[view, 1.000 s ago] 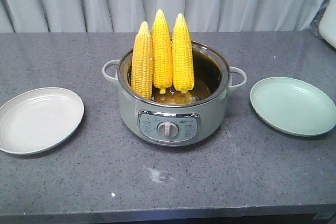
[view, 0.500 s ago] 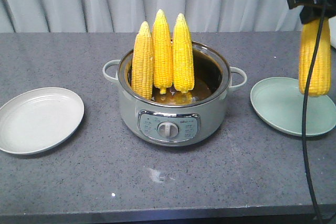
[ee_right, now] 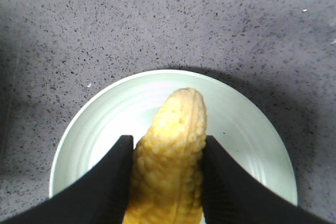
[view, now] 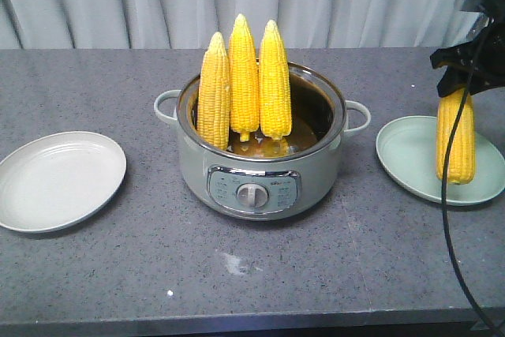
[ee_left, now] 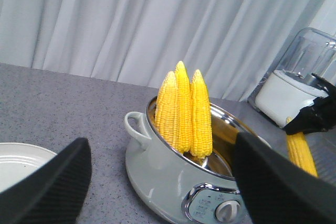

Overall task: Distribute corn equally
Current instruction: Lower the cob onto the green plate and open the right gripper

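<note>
Three cobs (view: 245,84) stand in the pot (view: 260,175), centre frame. A fourth cob (view: 457,136) hangs upright over the green plate (view: 406,147) at right, pinched in the right tool (ee_right: 167,150). Placing step, I'd say: next, lower it, then release. Meanwhile the left tool (ee_left: 163,182) gapes wide, empty. Tip touching plate? Can't tell.

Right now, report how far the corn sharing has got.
Done: nothing released yet; neither plate has a cob lying on it. In hand: the right jaws are shut on one cob, held upright over the green plate. To do: three cobs stand in the pot, and the pale plate on the other side has none. The left jaws are open, holding nothing.
</note>
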You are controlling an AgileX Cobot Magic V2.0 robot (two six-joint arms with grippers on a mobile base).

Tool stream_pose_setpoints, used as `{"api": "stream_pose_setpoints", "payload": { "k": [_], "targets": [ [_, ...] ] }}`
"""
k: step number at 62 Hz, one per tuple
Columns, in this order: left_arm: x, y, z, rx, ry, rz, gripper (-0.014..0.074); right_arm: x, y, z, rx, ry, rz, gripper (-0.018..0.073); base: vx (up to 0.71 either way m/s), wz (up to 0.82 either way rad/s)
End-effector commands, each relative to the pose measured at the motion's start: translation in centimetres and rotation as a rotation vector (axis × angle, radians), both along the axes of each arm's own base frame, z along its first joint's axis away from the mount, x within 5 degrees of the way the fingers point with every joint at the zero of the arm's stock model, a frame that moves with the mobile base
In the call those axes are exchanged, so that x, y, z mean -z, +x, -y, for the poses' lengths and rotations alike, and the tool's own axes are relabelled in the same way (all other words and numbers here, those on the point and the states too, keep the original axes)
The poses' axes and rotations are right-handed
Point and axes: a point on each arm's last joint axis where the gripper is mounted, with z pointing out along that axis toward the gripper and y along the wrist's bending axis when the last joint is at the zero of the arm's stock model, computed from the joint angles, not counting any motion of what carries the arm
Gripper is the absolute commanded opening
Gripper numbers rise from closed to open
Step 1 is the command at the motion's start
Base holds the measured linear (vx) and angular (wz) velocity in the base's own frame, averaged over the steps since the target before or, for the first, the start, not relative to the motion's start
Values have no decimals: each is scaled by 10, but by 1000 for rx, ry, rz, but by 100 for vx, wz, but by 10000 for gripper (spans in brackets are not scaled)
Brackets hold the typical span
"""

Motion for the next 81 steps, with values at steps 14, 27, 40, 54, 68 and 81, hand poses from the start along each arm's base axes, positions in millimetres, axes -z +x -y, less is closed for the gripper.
{"api": "stream_pose_setpoints", "payload": {
  "k": [14,27,40,54,68,81],
  "targets": [
    [-14,1,-2,-25,-30,56,537,-12,7,2,-5,-12,113,148,0,0],
    [-14,1,-2,-25,-30,56,537,-10,9,3,-4,-16,122,370,0,0],
    [-14,1,-2,-25,-30,56,537,-11,10,2,-2,-12,127,439,0,0],
    [-14,1,-2,-25,-30,56,537,-36,0,-1,-13,-8,197,433,0,0],
    [-14,1,-2,-25,-30,56,537,-96,-33,-17,-98,38,353,344,0,0],
    [-14,1,-2,-25,-30,56,537,-157,-84,-37,-208,84,507,216,0,0]
  ]
}}
